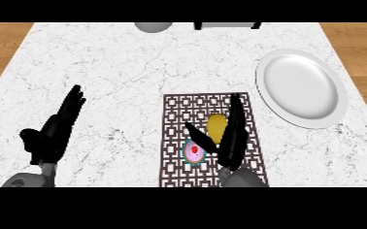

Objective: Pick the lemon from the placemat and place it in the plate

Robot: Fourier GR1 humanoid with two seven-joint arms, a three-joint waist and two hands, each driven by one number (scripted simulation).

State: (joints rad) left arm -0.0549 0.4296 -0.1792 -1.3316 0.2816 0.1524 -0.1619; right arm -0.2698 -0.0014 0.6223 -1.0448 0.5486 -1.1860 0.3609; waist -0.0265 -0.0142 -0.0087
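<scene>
Right robot hand (231,143), fingers straight and open, hovers beside the lemon (216,124) on the patterned placemat (179,111); left robot hand (52,137) rests open.

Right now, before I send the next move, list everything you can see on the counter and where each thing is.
lemon: one, yellow, on the placemat, between the right hand's thumb and fingers, not yet clearly gripped
placemat: one, dark brown lattice pattern, centre-front of the counter
small round object: one, pink with a red centre and teal rim, on the placemat near its front, left of the right hand
plate: one, white, on the counter to the right of the placemat
grey rounded object: one, at the far edge, partly cut off
dark object: one, at the far edge, partly cut off
counter: one, white marble
left hand: black, open, resting at front left
right hand: black, open, over the placemat beside the lemon
</scene>
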